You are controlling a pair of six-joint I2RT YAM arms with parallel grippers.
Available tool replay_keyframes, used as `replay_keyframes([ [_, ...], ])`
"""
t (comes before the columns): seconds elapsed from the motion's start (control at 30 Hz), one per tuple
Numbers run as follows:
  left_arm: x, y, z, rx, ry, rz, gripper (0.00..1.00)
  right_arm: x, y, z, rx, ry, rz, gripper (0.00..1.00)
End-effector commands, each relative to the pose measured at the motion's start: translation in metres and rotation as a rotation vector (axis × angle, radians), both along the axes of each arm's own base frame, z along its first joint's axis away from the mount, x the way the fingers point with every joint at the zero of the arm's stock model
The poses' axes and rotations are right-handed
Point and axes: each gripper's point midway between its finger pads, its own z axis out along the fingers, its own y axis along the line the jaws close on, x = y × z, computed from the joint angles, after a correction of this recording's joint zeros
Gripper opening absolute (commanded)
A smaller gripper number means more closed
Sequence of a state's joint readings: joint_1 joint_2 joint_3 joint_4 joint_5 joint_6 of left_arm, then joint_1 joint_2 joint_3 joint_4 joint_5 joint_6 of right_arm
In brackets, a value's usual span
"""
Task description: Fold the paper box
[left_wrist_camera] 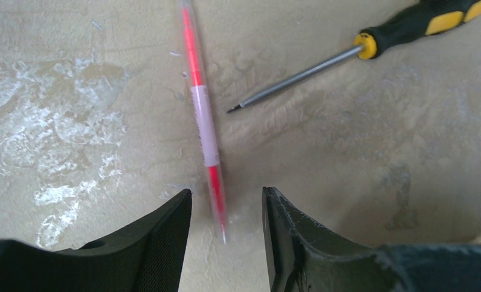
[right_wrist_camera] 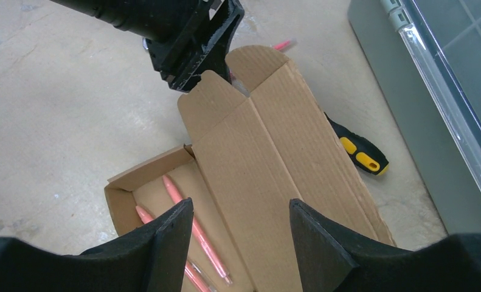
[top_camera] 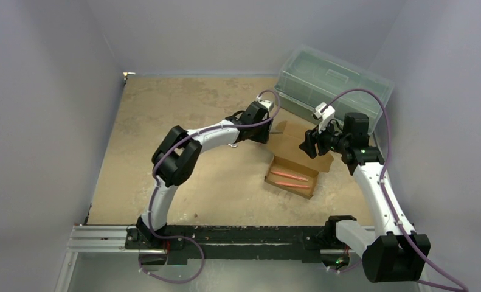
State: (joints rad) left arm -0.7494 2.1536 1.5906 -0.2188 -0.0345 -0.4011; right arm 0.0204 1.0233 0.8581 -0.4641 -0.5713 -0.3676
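Note:
The paper box (top_camera: 292,176) is a shallow brown cardboard tray with two pink pens (right_wrist_camera: 192,219) lying in it. Its lid (right_wrist_camera: 274,158) stands open, leaning back toward the bin, with its flaps unfolded. My right gripper (right_wrist_camera: 241,204) is open and empty, hovering just above the lid; in the top view it (top_camera: 304,148) is at the lid's right side. My left gripper (top_camera: 272,130) is at the lid's far left corner, low over the table. It (left_wrist_camera: 225,194) is open, with the tip of a red pen (left_wrist_camera: 202,115) lying between its fingers, untouched.
A black-and-yellow screwdriver (left_wrist_camera: 371,45) lies on the table behind the lid and also shows in the right wrist view (right_wrist_camera: 359,149). A large translucent green-tinted lidded bin (top_camera: 332,82) stands at the back right, close behind the box. Grey walls enclose the table.

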Motion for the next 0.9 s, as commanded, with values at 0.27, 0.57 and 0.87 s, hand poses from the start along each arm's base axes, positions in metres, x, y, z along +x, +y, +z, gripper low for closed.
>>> replay_keyframes([
  [0.27,0.022,-0.005,-0.010,0.095,-0.040,0.029,0.36,-0.001,0.003,0.013,0.009,-0.038,0.025,0.63],
  [0.57,0.024,0.008,-0.019,0.175,-0.052,0.050,0.22,-0.001,0.003,0.014,0.009,-0.040,0.024,0.63],
  [0.87,0.023,0.043,-0.007,0.235,-0.136,0.148,0.00,-0.002,0.003,0.016,0.006,-0.046,0.026,0.63],
])
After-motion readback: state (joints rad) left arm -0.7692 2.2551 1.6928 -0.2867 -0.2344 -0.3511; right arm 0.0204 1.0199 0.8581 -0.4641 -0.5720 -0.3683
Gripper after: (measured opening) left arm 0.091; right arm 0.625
